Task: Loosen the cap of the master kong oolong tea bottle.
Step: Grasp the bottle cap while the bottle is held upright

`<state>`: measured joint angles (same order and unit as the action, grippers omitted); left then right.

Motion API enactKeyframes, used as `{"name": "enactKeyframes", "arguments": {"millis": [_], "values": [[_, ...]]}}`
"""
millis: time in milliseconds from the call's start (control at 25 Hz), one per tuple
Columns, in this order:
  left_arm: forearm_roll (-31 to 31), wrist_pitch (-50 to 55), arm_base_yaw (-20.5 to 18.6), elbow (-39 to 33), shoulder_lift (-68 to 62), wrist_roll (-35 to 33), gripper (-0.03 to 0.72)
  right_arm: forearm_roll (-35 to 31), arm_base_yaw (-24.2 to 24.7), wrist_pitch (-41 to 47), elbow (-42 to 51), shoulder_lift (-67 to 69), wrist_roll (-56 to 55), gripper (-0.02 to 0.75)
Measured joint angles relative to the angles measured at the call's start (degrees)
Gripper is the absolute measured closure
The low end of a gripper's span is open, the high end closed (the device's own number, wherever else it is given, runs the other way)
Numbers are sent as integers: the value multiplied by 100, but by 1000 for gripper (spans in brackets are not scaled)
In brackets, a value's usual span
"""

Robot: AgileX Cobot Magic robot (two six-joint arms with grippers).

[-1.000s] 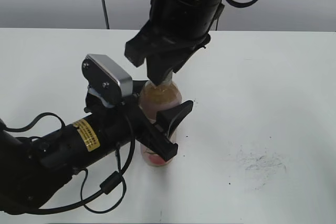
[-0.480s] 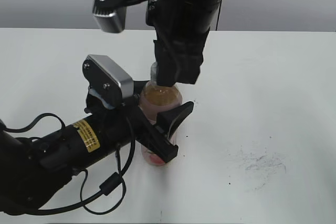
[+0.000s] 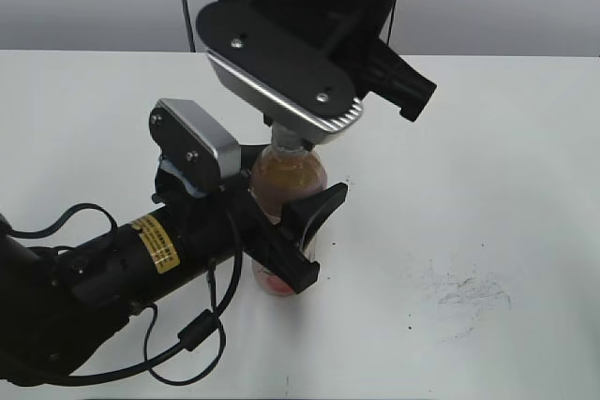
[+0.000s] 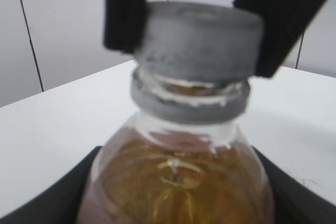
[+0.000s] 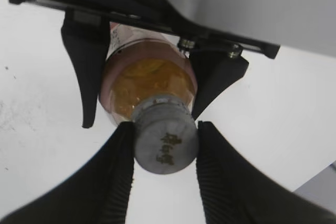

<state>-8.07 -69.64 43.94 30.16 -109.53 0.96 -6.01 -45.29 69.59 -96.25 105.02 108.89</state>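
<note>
The master kong oolong tea bottle (image 3: 287, 180) stands upright on the white table, amber tea showing in its clear shoulder. My left gripper (image 3: 310, 237) comes in from the left and is shut on the bottle's body, one black finger on each side. The grey ribbed cap (image 5: 165, 140) carries a small dark mark on top. My right gripper (image 5: 165, 148) reaches down from above and is shut on the cap, its ribbed fingers (image 5: 112, 182) pressed to both sides. In the left wrist view the cap (image 4: 199, 40) sits between those fingers above the bottle (image 4: 178, 177).
The right arm's wrist camera plate (image 3: 281, 63) hangs over the bottle and hides the cap from the exterior view. A black cable (image 3: 197, 330) loops beside the left arm. Faint scuff marks (image 3: 464, 292) lie on the table (image 3: 487, 185) to the right.
The right wrist has turned around the cap, swinging its camera plate from the back left round to the front. The bottle and the left gripper have stayed where they were.
</note>
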Motion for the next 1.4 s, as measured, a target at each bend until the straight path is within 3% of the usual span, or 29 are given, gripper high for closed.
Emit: {"name": "enactKeyframes", "arguments": {"millis": [320, 600, 1400], "values": [[40, 0, 2, 0, 0, 6, 242, -36, 1, -78, 0, 0, 2636, 465], [62, 0, 2, 0, 0, 6, 242, -65, 1, -108, -16, 0, 4167, 465], [100, -6, 2, 0, 0, 5, 242, -87, 5, -14, -182, 49, 5054, 465]]}}
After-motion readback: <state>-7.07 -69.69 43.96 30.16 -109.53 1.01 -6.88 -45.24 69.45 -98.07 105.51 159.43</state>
